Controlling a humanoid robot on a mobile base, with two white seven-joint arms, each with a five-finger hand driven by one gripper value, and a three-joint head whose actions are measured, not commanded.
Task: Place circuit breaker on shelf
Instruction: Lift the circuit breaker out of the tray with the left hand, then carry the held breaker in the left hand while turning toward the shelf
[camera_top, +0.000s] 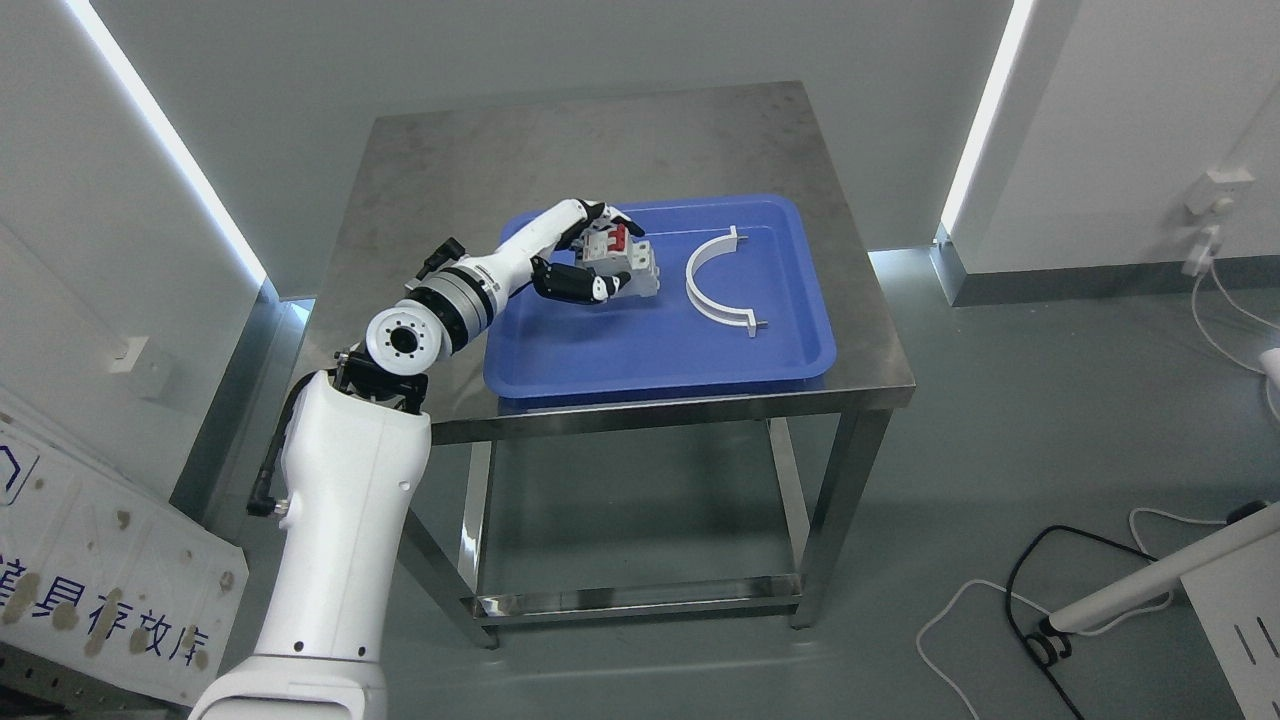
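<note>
**My left hand closed on the circuit breaker in the blue tray**

My left arm rises from the lower left corner, white-shelled, with a round joint at the elbow, and reaches up and right over the near-left edge of the steel table. On the table lies a blue tray. My left hand is over the tray's far-left part, fingers curled round the circuit breaker, a white-grey block with red switches on top; my thumb lies along its near side, my other fingers wrap its far side. I cannot tell whether the breaker rests on the tray floor or is lifted. Just right of it, apart, a white curved bracket lies in the tray.
</note>
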